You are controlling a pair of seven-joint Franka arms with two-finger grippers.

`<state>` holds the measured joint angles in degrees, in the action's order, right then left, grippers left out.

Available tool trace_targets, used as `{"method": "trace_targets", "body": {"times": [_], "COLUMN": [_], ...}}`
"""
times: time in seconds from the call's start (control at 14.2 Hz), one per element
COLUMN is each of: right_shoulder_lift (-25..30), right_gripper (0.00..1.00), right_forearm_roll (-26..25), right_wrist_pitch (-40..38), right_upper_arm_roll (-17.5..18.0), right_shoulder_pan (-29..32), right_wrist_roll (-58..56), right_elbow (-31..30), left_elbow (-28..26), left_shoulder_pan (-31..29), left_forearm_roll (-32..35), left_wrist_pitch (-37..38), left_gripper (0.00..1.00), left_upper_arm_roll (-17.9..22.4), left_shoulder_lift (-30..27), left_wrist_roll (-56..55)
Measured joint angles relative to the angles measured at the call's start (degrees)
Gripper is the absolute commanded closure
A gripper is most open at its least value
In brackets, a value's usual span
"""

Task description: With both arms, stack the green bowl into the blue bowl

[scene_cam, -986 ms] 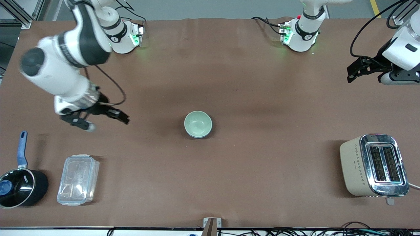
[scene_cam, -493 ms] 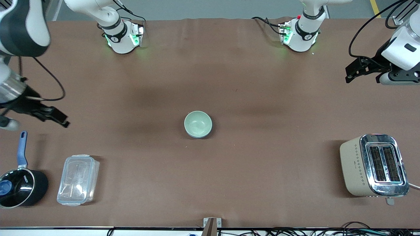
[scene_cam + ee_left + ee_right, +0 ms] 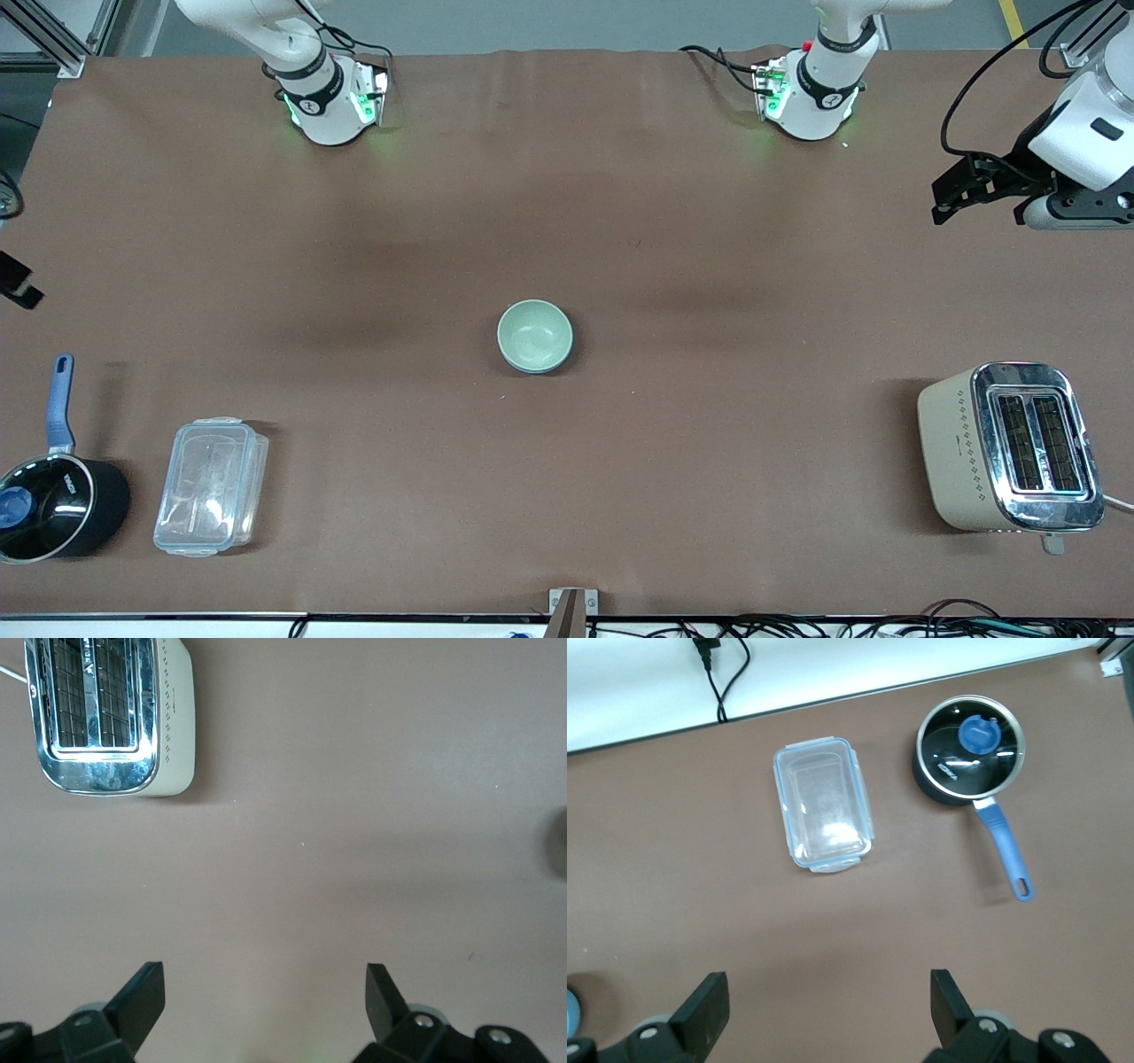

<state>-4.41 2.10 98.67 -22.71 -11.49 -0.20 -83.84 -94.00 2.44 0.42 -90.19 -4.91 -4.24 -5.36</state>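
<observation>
The small pale mint-green round bowl (image 3: 534, 336) sits dead centre on the brown table (image 3: 709, 461), nested in the darker blue bowl (image 3: 537, 368), only a sliver of blue rim showing at six o'clock. The job looks done. The left pincer (image 3: 266, 1001) hangs spread wide over bare table near the cream-and-chrome toaster (image 3: 1010, 447). The right pincer (image 3: 824, 1005) is spread too, over the clear plastic box (image 3: 824, 806) and black saucepan (image 3: 970, 749). The risk: a careless sweep could clip those. There's plenty of room around the stack.

Robot lab bench, brown mat over the table (image 3: 673, 221), two bolted arm bases (green lights glowing), cables (image 3: 797, 627) along the edge, toaster (image 3: 1010, 447) and saucepan (image 3: 53, 505) as props
</observation>
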Motion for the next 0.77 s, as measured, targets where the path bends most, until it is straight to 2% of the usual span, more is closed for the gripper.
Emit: {"method": "trace_targets", "body": {"times": [0.28,0.56,0.7,0.77], "right_shoulder_lift": [0.0,-0.3,-0.8,-0.8], "right_gripper": [0.0,0.0,0.0,0.0], "right_forearm_roll": [0.0,0.0,0.0,0.0], "right_wrist_pitch": [-8.2,-13.6,-15.5,-16.4], "right_upper_arm_roll": [0.0,1.1,2.9,5.4], "right_shoulder_pan": [1.9,1.8,2.7,4.6], "right_wrist_roll": [-3.2,-3.2,-3.2,-3.2], "right_elbow": [5.0,6.1,6.0,6.0], "left_elbow": [0.4,0.6,0.8,0.8], "left_shoulder_pan": [-0.1,-0.2,-0.2,-0.2], "left_forearm_roll": [0.0,0.0,0.0,0.0], "left_wrist_pitch": [0.0,0.0,0.0,0.0], "left_gripper": [0.0,0.0,0.0,0.0], "left_upper_arm_roll": [0.1,0.2,0.2,0.2], "left_shoulder_lift": [0.0,0.0,0.0,0.0], "left_wrist_roll": [0.2,0.5,0.5,0.5]}}
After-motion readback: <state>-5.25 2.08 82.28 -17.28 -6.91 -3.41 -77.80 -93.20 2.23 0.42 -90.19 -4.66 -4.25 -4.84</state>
